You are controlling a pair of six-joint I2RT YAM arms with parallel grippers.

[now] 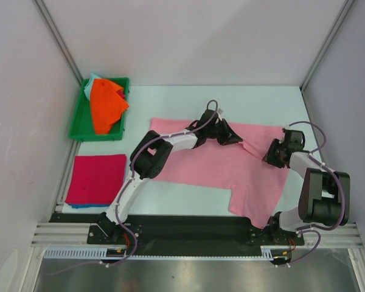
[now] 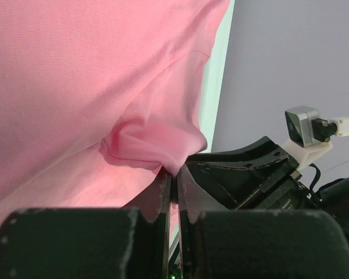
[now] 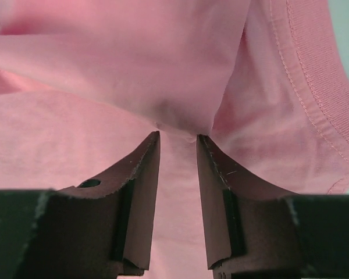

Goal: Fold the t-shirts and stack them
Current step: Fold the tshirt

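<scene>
A light pink t-shirt (image 1: 213,161) lies spread across the middle of the table, one sleeve toward the front right. My left gripper (image 1: 231,139) is at the shirt's far edge, shut on a pinched fold of the pink cloth (image 2: 75,87); its fingertips (image 2: 175,171) meet with fabric between them. My right gripper (image 1: 271,155) is down on the shirt's right part near the collar. Its jaws stand apart (image 3: 178,136), and the pink cloth (image 3: 134,58) puckers into a ridge at their tips. An orange t-shirt (image 1: 103,103) lies crumpled in the tray. A magenta-red t-shirt (image 1: 97,179) lies folded at the front left.
The green tray (image 1: 79,131) stands at the back left, with a bit of pale teal cloth (image 1: 92,79) under the orange shirt. A teal edge (image 1: 85,205) shows beneath the folded magenta-red shirt. White walls close in the table on three sides.
</scene>
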